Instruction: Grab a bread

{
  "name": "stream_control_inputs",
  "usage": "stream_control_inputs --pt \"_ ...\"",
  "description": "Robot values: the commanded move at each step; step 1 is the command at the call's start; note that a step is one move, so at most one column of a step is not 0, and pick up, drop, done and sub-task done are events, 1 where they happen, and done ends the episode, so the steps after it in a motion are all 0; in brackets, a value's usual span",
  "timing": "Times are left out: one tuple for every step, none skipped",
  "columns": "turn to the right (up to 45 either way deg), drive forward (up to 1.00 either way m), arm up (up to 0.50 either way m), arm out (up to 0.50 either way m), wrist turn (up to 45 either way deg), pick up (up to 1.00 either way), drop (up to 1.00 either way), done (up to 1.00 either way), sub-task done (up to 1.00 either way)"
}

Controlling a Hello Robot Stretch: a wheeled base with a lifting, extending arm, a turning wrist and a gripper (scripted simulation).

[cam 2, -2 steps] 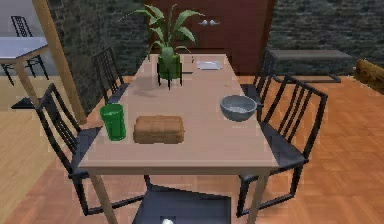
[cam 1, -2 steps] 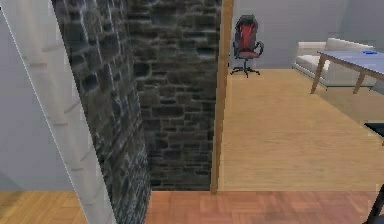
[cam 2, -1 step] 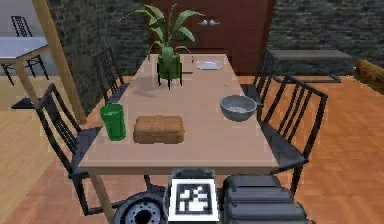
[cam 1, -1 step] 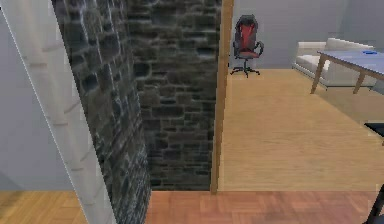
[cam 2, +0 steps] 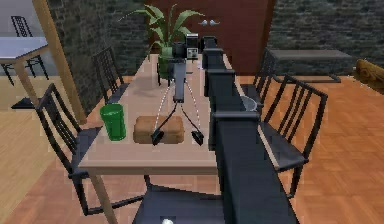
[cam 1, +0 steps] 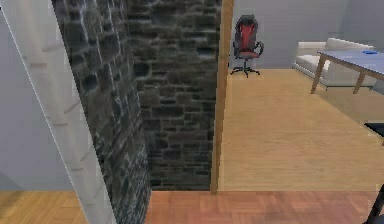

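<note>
Brown loaf, item sought: bread (cam 2: pixel 148 128), one piece, lying flat on the wooden bench (cam 2: pixel 120 158) in the arm side view. It sits near the bench's front end, just beside a green cup (cam 2: pixel 112 122) on the view's left. It rests on the surface and is not lifted.

Claw (cam 2: pixel 181 138): at the far end of the dark arm (cam 2: pixel 235 150), which reaches out along the bench top. It points down at the bread's right-hand end. Whether it touches the loaf, straddles it or stands just in front of it cannot be told. Nor can it be told whether the claw grips anything, since the loaf lies on the bench right at the claw's far end.

Other stock, arm side view: potted plant (cam 2: pixel 165 28) farther along the bench; dark slatted chairs (cam 2: pixel 62 118) down both long sides.

Forward view: dark stone wall (cam 1: pixel 170 80) close ahead with a timber post (cam 1: pixel 222 95) at its edge. Beyond is a wood-floored room with a red-and-black office chair (cam 1: pixel 246 45) and a white sofa (cam 1: pixel 322 58), both well off.

Progress, as judged: finding the bread, drawing up alongside the bench and extending the arm to the loaf look done. Left to do: a secure hold and a lift clear of the bench, neither of which is shown. The task looks past halfway, with the deciding part outstanding.
</note>
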Motion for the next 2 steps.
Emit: stream_control_inputs --pt "0.0 0.00 0.00 0.00 45.0 0.00 0.00 0.00 0.00" --pt "0.0 0.00 0.00 0.00 45.0 0.00 0.00 0.00 0.00"
